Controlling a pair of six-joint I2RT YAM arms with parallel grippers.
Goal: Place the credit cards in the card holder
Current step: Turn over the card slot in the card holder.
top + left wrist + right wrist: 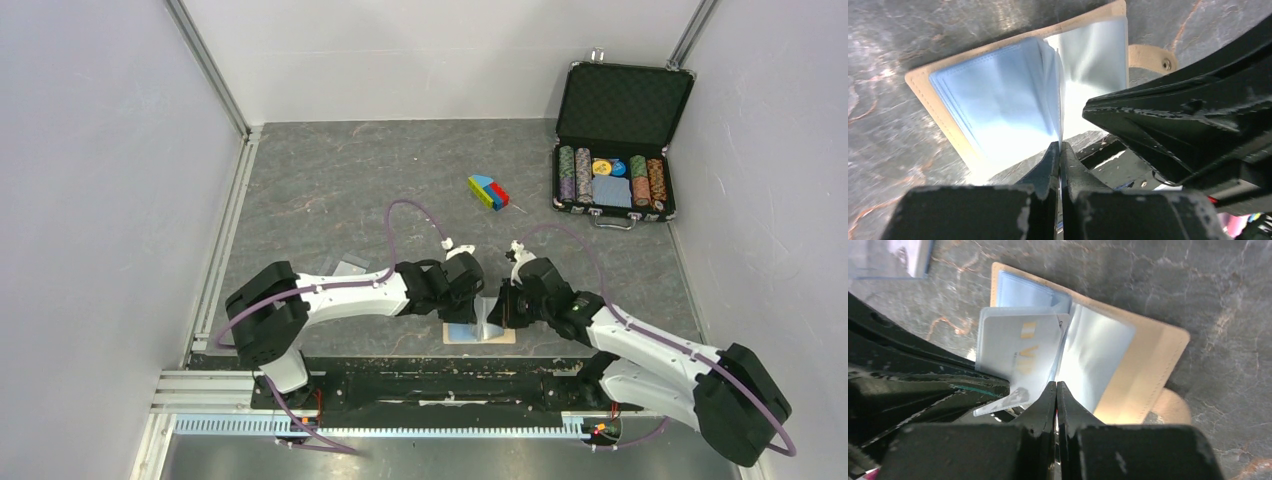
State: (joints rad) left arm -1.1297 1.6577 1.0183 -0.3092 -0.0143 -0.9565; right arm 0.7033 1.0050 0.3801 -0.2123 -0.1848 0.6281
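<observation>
By the grey desk's (350,180) near edge lies the open card holder (466,334). The left claw (1060,150) and right claw (1056,387) are pinched shut at its pages. A credit card (1018,347) pokes out just beside the right one.

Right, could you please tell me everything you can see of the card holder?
The card holder is a small tan, leather-like folding wallet lying open on the grey table between the two arms. Inside are glossy, pale blue-white pocket leaves, some lifted off the cover. A rounded snap tab sticks out from one edge. A pale card with gold marks sits among the leaves. The left gripper and right gripper are shut at the leaves, apparently pinching them.
</observation>
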